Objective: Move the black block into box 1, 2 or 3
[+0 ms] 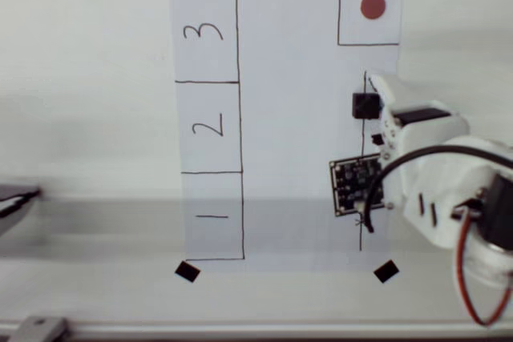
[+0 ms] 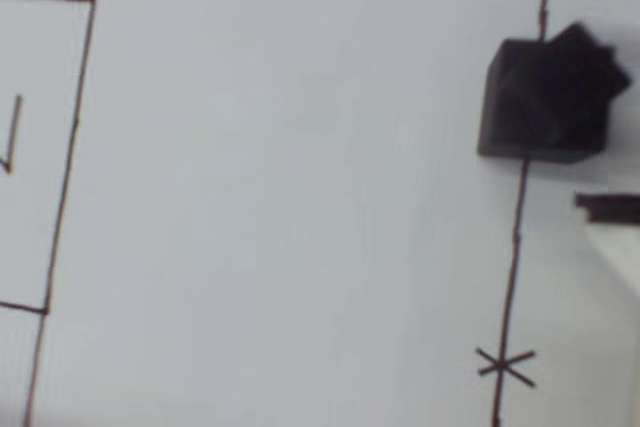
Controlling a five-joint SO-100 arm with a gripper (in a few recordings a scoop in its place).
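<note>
Black block [image 1: 366, 106] sits just left of the white pincer [image 1: 385, 106] in the overhead view, box 2 [image 1: 208, 127] farther left; pincer opening unclear.

The overhead view looks straight down from high above, taking in the whole white paper sheet [image 1: 296, 118] on the pale worktop [image 1: 80, 118]. The wrist view looks down from close by. Both share the small matte black cube [image 1: 365, 106] [image 2: 545, 97] on its pen line.
</note>
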